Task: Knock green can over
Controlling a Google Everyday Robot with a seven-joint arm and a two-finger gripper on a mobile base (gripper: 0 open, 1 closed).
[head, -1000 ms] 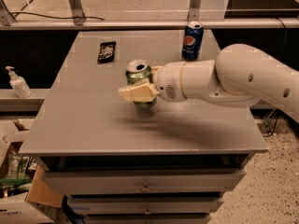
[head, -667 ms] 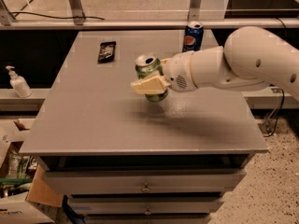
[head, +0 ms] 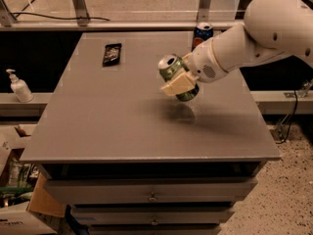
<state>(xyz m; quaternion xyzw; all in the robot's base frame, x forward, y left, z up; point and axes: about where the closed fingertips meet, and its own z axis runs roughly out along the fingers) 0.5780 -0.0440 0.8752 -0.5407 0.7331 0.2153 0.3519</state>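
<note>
- The surface is a grey top over a cabinet of drawers; all positions below are given against it.
- The green can is above the surface, a little right of its centre, roughly midway between the far and near edges.
- The can is tilted, with its silver top turned up and toward the left of the view and its base toward the lower right.
- The base appears clear of the surface, and a dark shadow lies on the surface directly below it.
- The gripper has moved to the right above the surface, closed on the green can.
- One cream finger lies across the near side of the can. The opposite finger is hidden behind the can.
- The white arm comes in from beyond the right edge of the surface and slopes down to the can.
- A dark blue can stands upright at the far edge of the surface, right of centre, partly hidden by the arm.
- A flat black packet lies on the far left part of the surface, well apart from the green can.
- A white pump bottle stands on a ledge beyond the left edge of the surface.
</note>
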